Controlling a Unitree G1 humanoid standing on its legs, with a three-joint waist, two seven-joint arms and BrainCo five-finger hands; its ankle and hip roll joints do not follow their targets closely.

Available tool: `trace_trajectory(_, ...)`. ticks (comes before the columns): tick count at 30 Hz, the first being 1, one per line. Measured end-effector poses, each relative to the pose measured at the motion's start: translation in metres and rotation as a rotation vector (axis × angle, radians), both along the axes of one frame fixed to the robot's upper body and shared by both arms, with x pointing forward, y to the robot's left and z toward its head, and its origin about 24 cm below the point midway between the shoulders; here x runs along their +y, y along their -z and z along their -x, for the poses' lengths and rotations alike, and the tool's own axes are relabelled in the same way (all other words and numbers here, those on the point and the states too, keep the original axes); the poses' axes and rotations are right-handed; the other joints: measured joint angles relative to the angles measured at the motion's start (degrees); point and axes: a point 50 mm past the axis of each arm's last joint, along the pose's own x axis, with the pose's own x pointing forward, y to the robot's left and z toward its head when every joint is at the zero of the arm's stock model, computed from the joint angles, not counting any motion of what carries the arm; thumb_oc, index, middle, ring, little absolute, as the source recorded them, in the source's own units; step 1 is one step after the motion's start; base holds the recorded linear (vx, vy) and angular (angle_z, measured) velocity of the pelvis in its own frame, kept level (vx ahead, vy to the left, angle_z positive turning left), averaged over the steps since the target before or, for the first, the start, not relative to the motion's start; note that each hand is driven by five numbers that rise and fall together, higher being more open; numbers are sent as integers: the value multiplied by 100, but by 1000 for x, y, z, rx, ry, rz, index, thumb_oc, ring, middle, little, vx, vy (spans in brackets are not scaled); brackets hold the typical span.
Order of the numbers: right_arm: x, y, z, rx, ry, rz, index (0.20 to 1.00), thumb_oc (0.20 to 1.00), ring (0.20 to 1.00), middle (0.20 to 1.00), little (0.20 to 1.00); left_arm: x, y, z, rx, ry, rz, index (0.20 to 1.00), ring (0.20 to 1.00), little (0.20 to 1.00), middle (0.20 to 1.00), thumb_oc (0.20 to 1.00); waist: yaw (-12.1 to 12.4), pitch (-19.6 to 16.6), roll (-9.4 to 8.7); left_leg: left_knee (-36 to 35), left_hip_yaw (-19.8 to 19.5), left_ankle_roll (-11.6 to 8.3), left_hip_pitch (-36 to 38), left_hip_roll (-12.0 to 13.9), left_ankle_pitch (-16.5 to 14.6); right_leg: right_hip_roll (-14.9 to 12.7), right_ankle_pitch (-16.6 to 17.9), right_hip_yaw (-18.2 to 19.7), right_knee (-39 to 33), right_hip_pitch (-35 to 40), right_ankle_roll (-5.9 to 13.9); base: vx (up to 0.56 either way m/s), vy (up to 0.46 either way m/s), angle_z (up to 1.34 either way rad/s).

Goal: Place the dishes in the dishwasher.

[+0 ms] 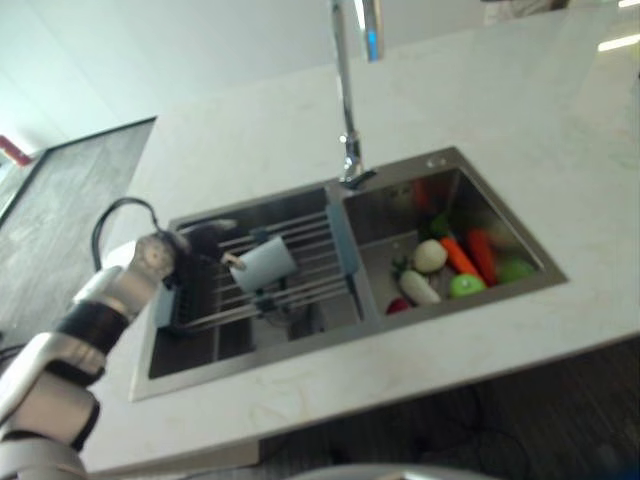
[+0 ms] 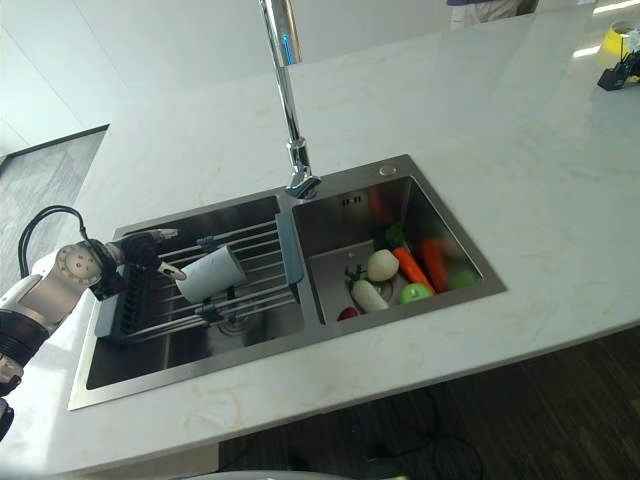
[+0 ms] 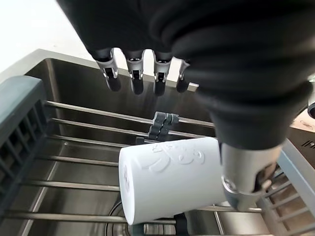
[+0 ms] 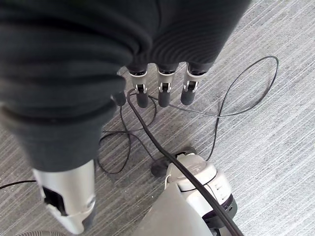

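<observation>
Sink rack (image 2: 255, 285); cup (image 2: 211, 274) lying sideways

Both eye views look down at the sink (image 2: 290, 345); the left wrist view peers closely into it.

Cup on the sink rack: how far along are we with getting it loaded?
Nothing looks done yet: the white cup lies on its side on the rack over the left sink basin. The left hand hovers above it with open fingers, not gripping. The right hand hangs idle over the floor. Grasping and loading remain.
</observation>
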Motion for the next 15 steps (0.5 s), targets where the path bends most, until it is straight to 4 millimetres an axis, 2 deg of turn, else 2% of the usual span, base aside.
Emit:
trace_trajectory(7, 0, 0, 0, -6, 11, -1, 1000, 1000, 1000, 1000, 1000, 2, 2, 0, -3, -15, -29, 1000, 1000, 1000, 1000, 1000, -13, 115, -54, 2, 34, 0, -1, 0, 0, -1, -17, 30, -32, -23, 42, -14, -14, -2)
trace_trajectory(15, 0, -1, -13, -53, 26, -4, 1000, 1000, 1000, 1000, 1000, 0, 2, -1, -16, -11, -24, 1000, 1000, 1000, 1000, 1000, -59, 368, -46, 33, 154, 3, -112, 1, 2, 2, 90, 181, -31, -206, 8, -29, -11, -9)
